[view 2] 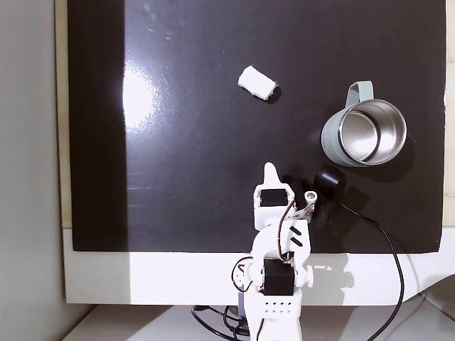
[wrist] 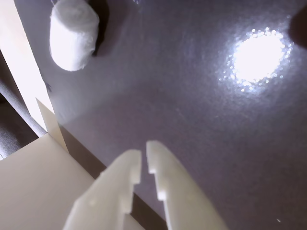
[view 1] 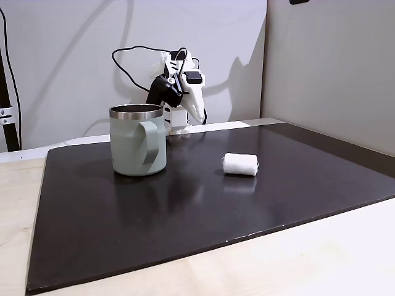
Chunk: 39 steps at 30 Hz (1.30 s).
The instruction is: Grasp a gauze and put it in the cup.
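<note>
A plain indoor desk set-up, likely a home or small lab: a black mat (view 1: 185, 203) on a pale wooden table (view 1: 321, 259), bare white walls (view 1: 68, 55) behind, and loose cables (view 2: 391, 284) trailing from a small white arm (view 2: 274, 270).

A black mat (view 1: 185, 216) carries the gauze (view 1: 240, 164) and cup (view 1: 137, 140).
</note>
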Motion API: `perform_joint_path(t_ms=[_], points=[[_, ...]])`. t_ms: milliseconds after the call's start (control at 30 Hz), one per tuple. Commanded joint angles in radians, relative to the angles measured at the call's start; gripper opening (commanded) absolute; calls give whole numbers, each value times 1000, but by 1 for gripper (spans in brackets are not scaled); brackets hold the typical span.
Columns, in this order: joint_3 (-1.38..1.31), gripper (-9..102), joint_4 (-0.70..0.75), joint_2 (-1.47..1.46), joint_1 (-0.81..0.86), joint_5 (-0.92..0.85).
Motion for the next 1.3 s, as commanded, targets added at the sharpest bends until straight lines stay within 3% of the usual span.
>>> perform_joint_path(t_ms=[0,767,967,1267], points=[[2,0,-44,11,-37,-23],[-8,0,-71,11,-28,-32],[-195,0,9,-29,-74,-2],[-761,0,69,-584,-110,186]])
